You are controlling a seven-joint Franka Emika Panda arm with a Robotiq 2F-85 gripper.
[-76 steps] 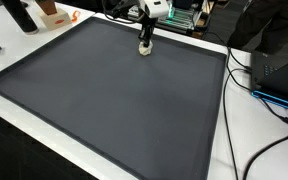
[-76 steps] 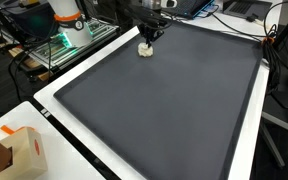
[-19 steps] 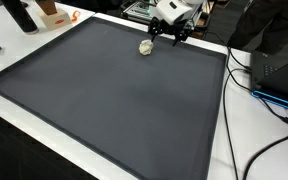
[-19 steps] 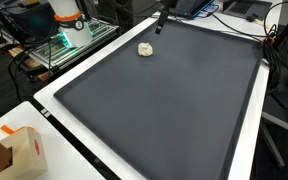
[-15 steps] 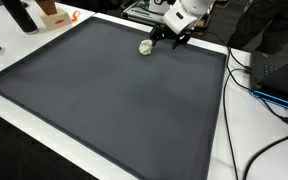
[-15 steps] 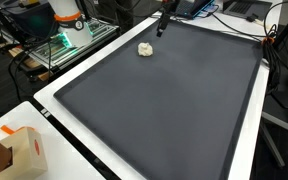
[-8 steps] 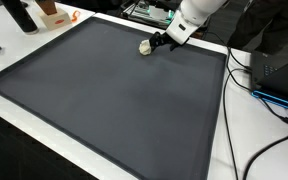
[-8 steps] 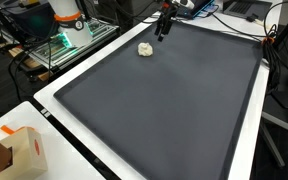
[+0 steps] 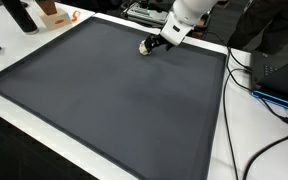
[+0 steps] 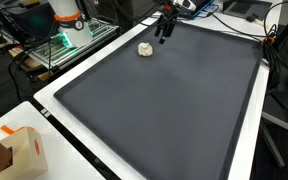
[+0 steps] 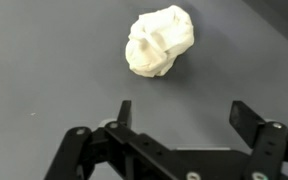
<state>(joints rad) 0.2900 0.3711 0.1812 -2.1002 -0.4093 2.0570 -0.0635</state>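
Crumpled white paper wad (image 11: 160, 40) lies on dark grey mat (image 11: 44, 70), far end of the mat, near its edge. Lumpy, near round, no clear front. In the wrist view its slightly longer axis runs lower left to upper right; bulkier lobe at upper right. Resting flat on the mat, nothing under or on it.

Gripper (image 11: 182, 108): fingers (image 11: 124, 108) spread wide, empty, holding nothing. Wad sits ahead of the fingertips and a bit toward the left one, not between them, not touching. Bare mat shows in the gap.

View differences: in an exterior view the gripper (image 9: 152, 44) overlaps the wad (image 9: 143, 45), so contact cannot be told there. In an exterior view the gripper (image 10: 165, 33) hangs clearly apart from the wad (image 10: 145, 48), just beside it. Wrist view alone shows wad folds and finger spread.

Around: mat (image 9: 104, 100) covers most of the white counter (image 9: 222, 140); counter rim (image 10: 249, 140) shows around the mat (image 10: 164, 110). Cardboard box (image 10: 19, 150) at the near corner, well apart from the wad. Cables (image 9: 259, 85) trail along the counter side.
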